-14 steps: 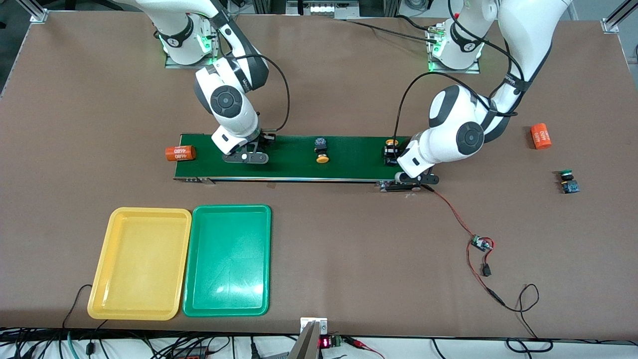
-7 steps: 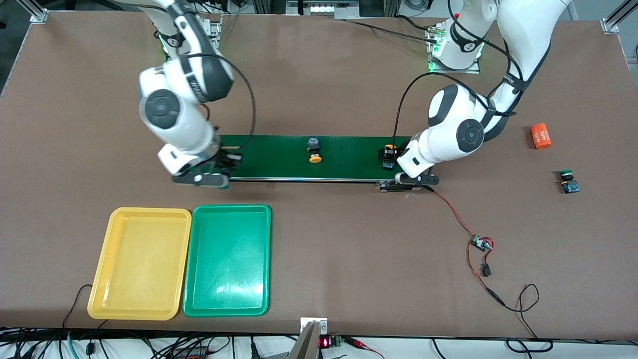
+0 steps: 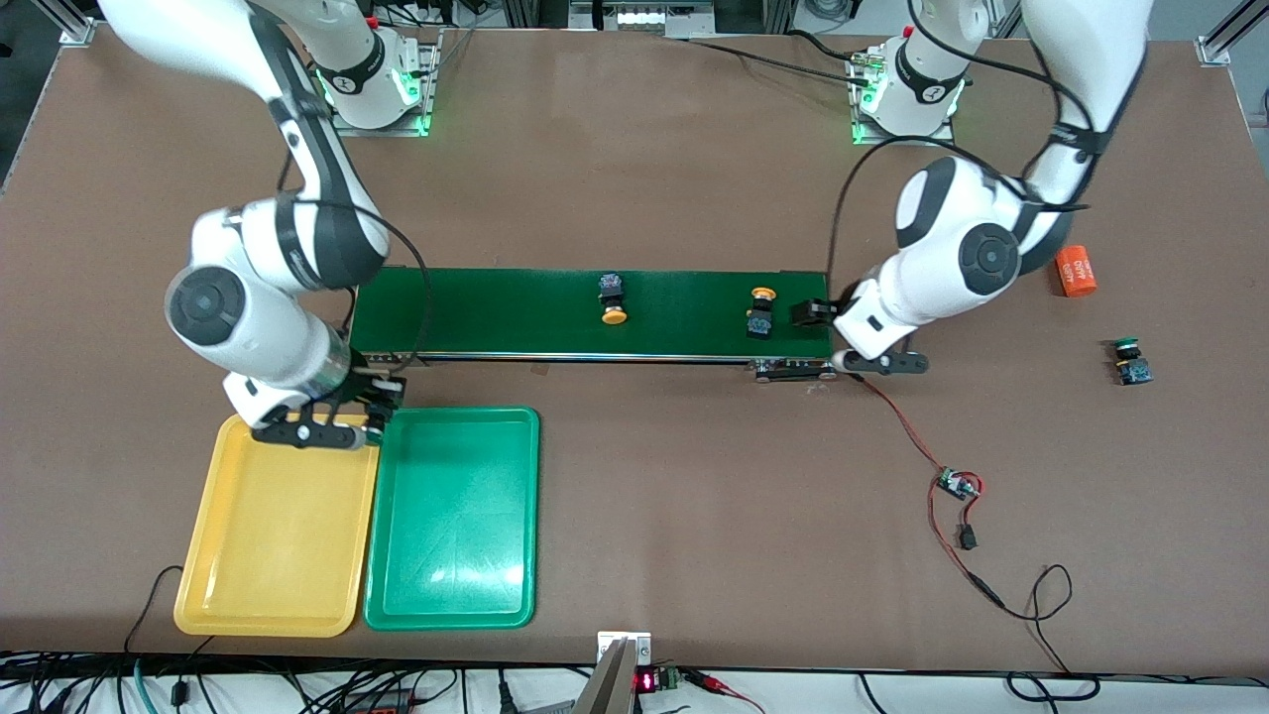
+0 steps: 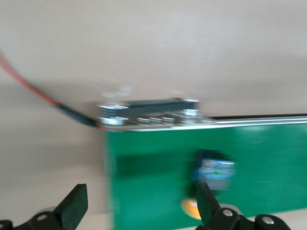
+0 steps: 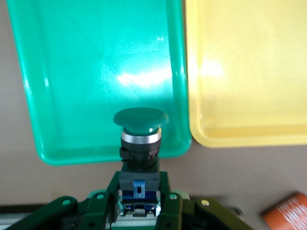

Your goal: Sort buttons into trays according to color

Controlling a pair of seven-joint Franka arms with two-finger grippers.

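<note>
Brown tabletop carries everything in view. One green-capped button [image 5: 139, 143] is clamped by its dark body in the right gripper [image 3: 342, 421], held above the seam where the yellow tray [image 3: 268, 595] meets the green tray [image 3: 456, 605]. If it is released here, it could be dropped into the yellow tray or glanced off a rim. Two yellow-capped buttons [image 3: 612, 299] [image 3: 760, 311] are left on the conveyor belt [image 3: 496, 317], and could be carried off its end. A second green button [image 3: 1129, 361] lies toward the left arm's end. The left gripper [image 3: 877, 359] is spread wide, empty, over the belt's end.
</note>
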